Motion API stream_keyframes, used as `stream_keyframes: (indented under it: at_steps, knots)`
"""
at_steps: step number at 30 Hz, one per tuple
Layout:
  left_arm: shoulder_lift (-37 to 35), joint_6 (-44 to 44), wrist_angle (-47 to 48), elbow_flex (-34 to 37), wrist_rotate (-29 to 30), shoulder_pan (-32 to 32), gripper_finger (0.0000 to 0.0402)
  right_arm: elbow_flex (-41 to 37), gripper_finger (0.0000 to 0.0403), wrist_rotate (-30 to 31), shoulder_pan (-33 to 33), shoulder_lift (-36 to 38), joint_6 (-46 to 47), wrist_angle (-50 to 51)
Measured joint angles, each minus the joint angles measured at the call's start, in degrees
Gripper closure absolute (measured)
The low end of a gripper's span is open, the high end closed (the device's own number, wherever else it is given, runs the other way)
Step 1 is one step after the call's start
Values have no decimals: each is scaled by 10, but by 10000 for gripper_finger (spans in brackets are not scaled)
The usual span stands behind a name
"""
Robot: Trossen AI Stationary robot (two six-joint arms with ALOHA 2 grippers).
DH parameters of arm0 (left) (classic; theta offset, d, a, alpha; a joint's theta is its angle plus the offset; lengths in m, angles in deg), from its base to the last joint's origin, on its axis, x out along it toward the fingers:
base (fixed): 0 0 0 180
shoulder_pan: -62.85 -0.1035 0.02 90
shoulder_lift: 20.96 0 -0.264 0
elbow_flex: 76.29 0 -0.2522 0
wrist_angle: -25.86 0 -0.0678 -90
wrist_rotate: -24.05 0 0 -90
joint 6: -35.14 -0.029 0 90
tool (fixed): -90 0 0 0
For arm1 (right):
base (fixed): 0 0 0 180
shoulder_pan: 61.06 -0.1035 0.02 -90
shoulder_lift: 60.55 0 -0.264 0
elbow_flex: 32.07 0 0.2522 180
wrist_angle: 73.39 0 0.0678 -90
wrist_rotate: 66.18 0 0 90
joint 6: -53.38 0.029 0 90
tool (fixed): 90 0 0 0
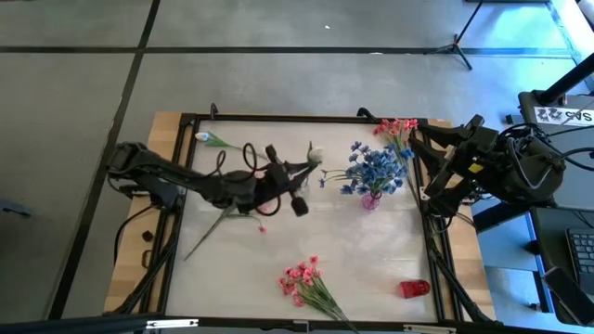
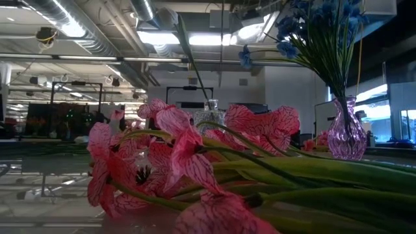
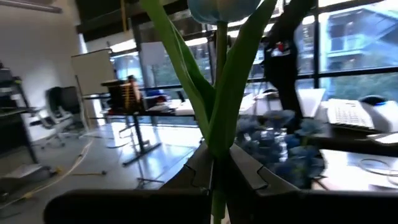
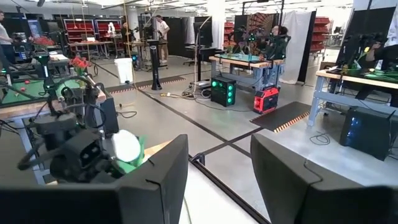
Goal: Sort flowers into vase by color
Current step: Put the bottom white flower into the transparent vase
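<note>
While the pink flowers [image 2: 188, 175] lie in a heap right against the low camera at the front edge of the desk [image 1: 371, 260], the real action sits mid-desk. The left claw [image 1: 299, 173] is clenched on the green stem of a white bud [image 1: 316, 153], and the left wrist view shows that stem [image 3: 219, 130] pinched upright between the dark fingers, the bud riding above. A clear glass vase [image 2: 211, 112] stands behind the pink heap in the low view, with a stem rising above it. Whether that stem is already inside the neck, I cannot tell.

Further along, the blue flowers [image 1: 373, 167] are gathered in the purple vase [image 1: 370, 199]. More pink blooms [image 1: 397, 128] sit at the far right corner, another white bud [image 1: 204, 138] lies at the far left, and a small red object [image 1: 415, 289] rests near the front right. The right claw [image 4: 217, 180] waits off the desk's right edge, fingers apart, holding nothing.

Danger from here, I'd say: the grip is high on a long, thin stem, so the lower end could sway and miss the narrow neck, or nudge the light vase over. Let go too soon and the bud topples out.
</note>
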Motion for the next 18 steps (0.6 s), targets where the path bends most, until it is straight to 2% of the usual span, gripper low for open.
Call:
stream_keyframes:
  at_steps: [7,12,18]
  knots:
    - [3,1,11,0,15,-34,387,0,230,0,0,0,0,0]
    - [3,32,62,0,13,-31,387,0,230,0,0,0,0,0]
    - [3,57,65,-1,19,-20,386,0,230,0,0,0,-2,2]
